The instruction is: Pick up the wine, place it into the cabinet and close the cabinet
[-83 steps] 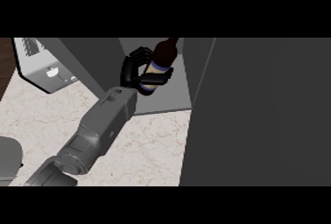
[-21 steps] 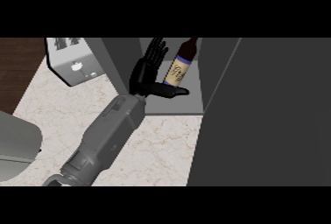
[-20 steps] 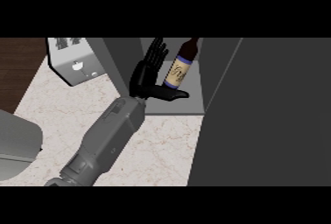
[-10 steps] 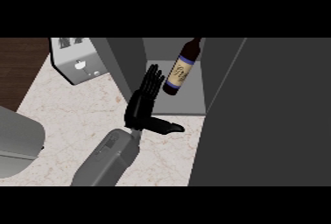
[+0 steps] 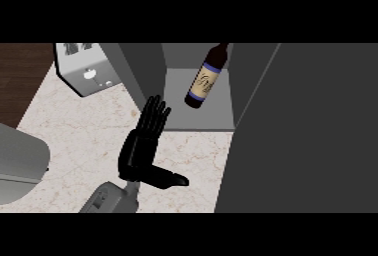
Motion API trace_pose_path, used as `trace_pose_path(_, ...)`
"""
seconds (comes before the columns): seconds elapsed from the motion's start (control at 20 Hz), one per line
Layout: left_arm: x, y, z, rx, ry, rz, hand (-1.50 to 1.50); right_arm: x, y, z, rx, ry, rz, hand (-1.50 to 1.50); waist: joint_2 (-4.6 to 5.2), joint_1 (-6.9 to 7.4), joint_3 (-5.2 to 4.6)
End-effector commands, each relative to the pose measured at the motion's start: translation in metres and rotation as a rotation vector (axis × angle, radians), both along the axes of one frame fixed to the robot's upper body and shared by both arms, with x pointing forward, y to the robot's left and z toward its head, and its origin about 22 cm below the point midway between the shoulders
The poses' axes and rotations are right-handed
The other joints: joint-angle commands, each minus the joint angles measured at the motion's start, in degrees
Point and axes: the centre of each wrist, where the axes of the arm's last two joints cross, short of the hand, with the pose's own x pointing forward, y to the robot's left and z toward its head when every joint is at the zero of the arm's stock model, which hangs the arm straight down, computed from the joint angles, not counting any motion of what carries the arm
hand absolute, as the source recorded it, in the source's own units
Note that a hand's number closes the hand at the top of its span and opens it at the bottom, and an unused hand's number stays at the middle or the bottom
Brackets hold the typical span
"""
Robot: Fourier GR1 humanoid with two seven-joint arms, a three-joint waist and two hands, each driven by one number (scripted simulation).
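Note:
The wine bottle [image 5: 205,80], dark with a blue-banded cream label, is inside the open grey cabinet [image 5: 184,119], its neck leaning toward the back right. My left hand [image 5: 144,147] is over the marble counter just in front of the cabinet's left wall, below and left of the bottle and apart from it. Its fingers are straight and point toward the cabinet, with the thumb out to the right; it holds nothing. My right hand does not show.
A broad dark cabinet panel [image 5: 310,140] fills the right side of the view. A silver toaster [image 5: 85,67] stands at the back left beside the cabinet wall. A large rounded grey object [image 5: 18,165] sits at the left edge.
The hand that was curled round the bottle has opened, let it go and drawn back out of the cabinet toward me. The bottle stays inside.

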Motion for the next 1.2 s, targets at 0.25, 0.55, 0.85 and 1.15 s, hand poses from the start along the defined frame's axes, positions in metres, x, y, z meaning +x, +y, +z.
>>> trace_pose_path(0.25,-0.039,0.046,-0.003,-0.013,-0.026,0.038,-1.50,-0.032,0.007,0.040,0.071,0.031,0.212,-1.50,-0.04,-0.65,0.02)
trace_pose_path(0.55,-0.042,0.094,0.003,0.018,-0.071,0.070,-1.50,-0.030,0.004,0.036,-0.030,0.131,0.456,1.50,0.15,0.12,0.03)
trace_pose_path(0.85,-0.037,0.134,0.016,0.038,-0.105,0.135,-1.50,-0.038,0.016,0.041,-0.004,0.074,0.557,1.50,0.30,-0.23,-0.08)
trace_pose_path(1.15,-0.040,0.175,0.028,0.047,-0.108,0.149,-1.50,-0.040,0.023,0.042,0.008,0.048,0.549,1.50,0.26,-0.50,-0.14)
